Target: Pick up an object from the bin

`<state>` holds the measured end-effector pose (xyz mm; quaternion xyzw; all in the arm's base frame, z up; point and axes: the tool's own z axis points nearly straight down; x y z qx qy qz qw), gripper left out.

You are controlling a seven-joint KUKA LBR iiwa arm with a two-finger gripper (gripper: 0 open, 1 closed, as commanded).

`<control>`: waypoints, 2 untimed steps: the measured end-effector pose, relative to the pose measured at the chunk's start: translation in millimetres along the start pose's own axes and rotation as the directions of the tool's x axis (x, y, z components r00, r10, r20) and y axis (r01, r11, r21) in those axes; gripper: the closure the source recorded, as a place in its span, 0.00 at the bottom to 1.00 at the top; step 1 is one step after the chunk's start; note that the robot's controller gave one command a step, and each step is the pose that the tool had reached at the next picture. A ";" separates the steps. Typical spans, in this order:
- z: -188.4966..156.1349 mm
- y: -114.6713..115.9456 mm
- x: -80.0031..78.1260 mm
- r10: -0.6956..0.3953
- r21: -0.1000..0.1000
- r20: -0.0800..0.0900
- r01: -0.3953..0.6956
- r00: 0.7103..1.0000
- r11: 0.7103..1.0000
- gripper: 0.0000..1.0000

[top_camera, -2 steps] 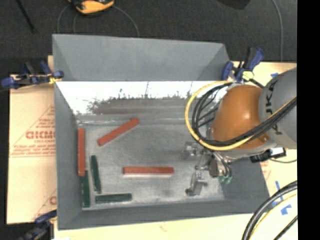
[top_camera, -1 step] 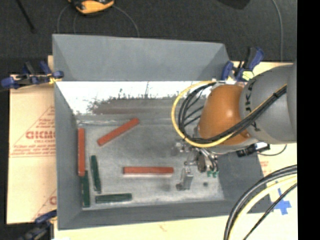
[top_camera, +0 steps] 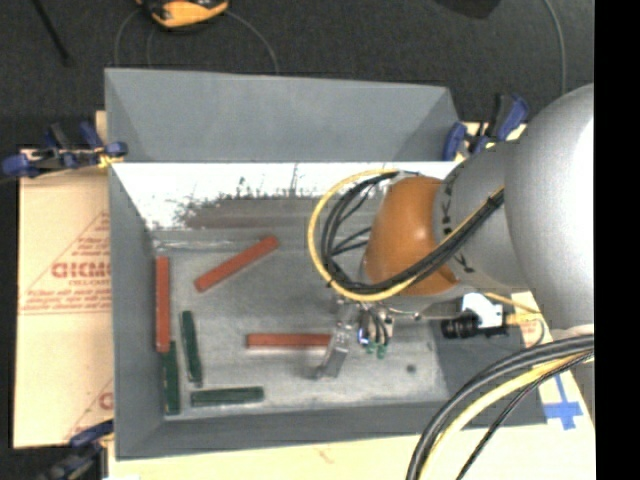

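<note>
Grey metal walls (top_camera: pixel 135 268) box in a handful of flat sticks, all lying loose on the bin floor. From my station I read the gripper (top_camera: pixel 335 360) as low in the bin, right of centre, at the right end of a red-brown stick (top_camera: pixel 288 341) that lies crosswise on the floor. That end faces the side the arm reaches in from, which I judge is why the tool sits there and not over the stick's middle. Whether the gripper is clenched or released I cannot tell, as the orange wrist cover (top_camera: pixel 405 238) and its cables hide much of it. Nor can I say whether the stick is gripped; it looks flat on the floor.

An orange stick (top_camera: pixel 236 264) lies slantwise, well apart, toward the back of the bin. Another orange stick (top_camera: pixel 162 303) runs along the left wall. Three dark green sticks crowd the front-left corner: one (top_camera: pixel 190 346) just beside the orange one, one (top_camera: pixel 172 378) against the wall, and one (top_camera: pixel 227 396) along the front edge. I judge those wall-huggers awkward to grasp, and the red-brown stick, out in the open, the easier pick.
</note>
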<state>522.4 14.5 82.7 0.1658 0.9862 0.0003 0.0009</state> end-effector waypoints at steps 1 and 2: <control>11.1 32.8 27.0 -0.194 0.001 0.002 0.194 0.981 0.981 1.00; 11.1 32.9 27.0 -0.195 0.001 0.002 0.195 0.981 0.981 1.00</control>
